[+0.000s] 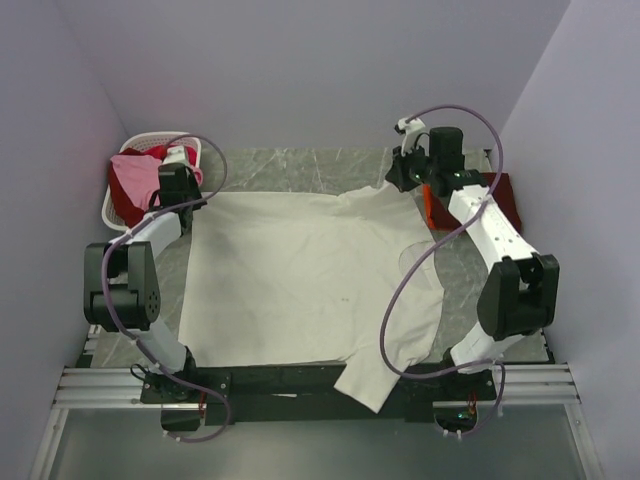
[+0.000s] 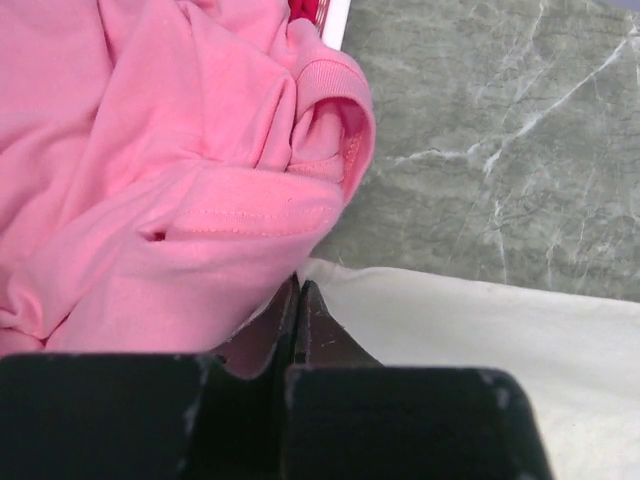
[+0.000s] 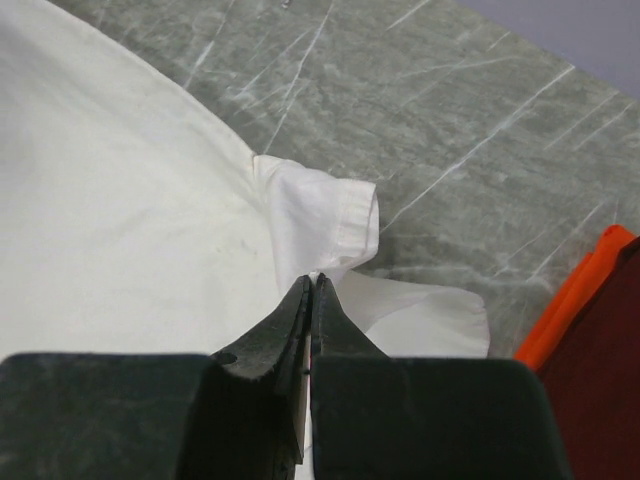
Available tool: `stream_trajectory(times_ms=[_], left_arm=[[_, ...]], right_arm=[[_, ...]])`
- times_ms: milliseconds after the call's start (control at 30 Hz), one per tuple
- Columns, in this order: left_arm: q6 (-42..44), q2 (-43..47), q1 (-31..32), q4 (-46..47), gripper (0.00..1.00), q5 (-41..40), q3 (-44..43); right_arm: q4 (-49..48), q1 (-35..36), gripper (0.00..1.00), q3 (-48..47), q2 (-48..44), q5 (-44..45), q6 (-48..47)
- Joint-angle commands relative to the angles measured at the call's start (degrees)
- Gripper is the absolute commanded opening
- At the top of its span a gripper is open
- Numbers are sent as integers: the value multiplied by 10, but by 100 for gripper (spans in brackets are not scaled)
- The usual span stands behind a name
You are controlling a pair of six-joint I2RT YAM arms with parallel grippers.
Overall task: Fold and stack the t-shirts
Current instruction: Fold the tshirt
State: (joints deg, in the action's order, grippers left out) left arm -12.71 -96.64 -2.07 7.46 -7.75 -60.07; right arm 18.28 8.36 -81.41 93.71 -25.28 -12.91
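Note:
A large cream-white t-shirt [image 1: 300,280] lies spread flat over the marble table. My left gripper [image 1: 193,199] is at its far left corner, next to the basket. In the left wrist view that gripper [image 2: 298,288] is shut, with the cream-white corner [image 2: 330,275] pinched at its tips. My right gripper [image 1: 394,183] is at the far right sleeve; the right wrist view shows it [image 3: 310,282] shut on a bunched fold of that sleeve [image 3: 330,215]. A pink t-shirt [image 1: 135,175] [image 2: 150,170] and a red one [image 1: 124,207] fill the basket. A dark red t-shirt [image 1: 506,196] [image 3: 600,390] lies at the right.
The white slatted basket [image 1: 150,141] stands at the far left corner. Orange cloth [image 1: 432,211] [image 3: 570,315] edges the dark red shirt. The cream-white shirt's near right sleeve [image 1: 380,375] hangs over the table's front edge onto the black rail. Purple walls close in three sides.

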Motion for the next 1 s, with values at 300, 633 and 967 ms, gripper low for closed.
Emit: stream_trajectory(times_ms=[300, 633, 967], left_arm=[[8, 57, -4, 19, 0, -4, 34], [15, 52, -4, 6, 0, -7, 33], [25, 71, -4, -8, 0, -14, 55]], right_arm=[[-14, -4, 0, 114, -155, -35, -10], [14, -2, 0, 184, -227, -42, -23], [12, -3, 0, 227, -264, -32, -31]])
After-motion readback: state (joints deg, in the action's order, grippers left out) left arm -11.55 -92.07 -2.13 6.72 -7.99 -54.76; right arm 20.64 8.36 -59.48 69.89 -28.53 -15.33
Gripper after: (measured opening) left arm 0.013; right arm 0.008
